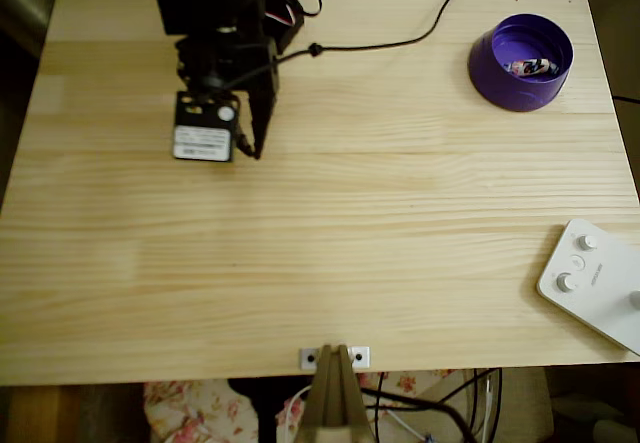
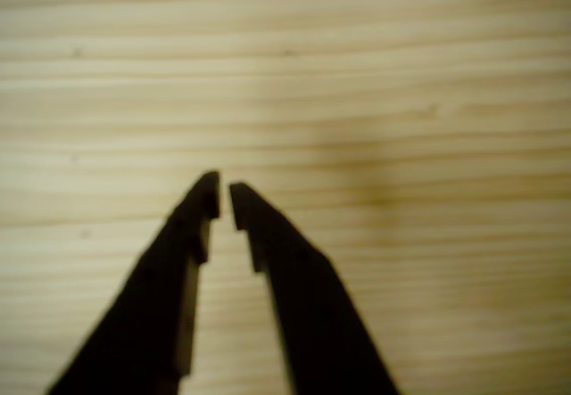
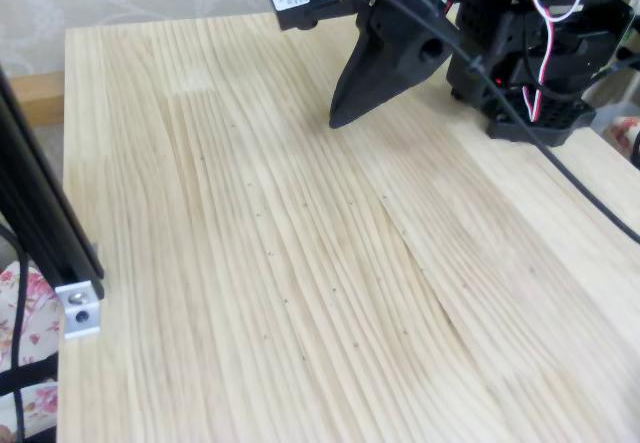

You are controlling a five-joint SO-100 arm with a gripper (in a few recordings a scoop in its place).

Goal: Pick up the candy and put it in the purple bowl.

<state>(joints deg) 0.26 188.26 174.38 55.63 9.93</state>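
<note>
Candy (image 1: 531, 66) lying inside purple bowl (image 1: 520, 62) at two o'clock of the counter (image 1: 330, 263); hand (image 1: 256, 151) at ten o'clock, fingertips nearly together, empty

I could read no text anywhere. A white label (image 1: 201, 143) sat on the black camera module (image 1: 205, 123) just beside the jaws, its print too small and blurred to make out. The white device (image 1: 597, 283), well apart from the jaws, carried faint lettering I could not read.
</note>
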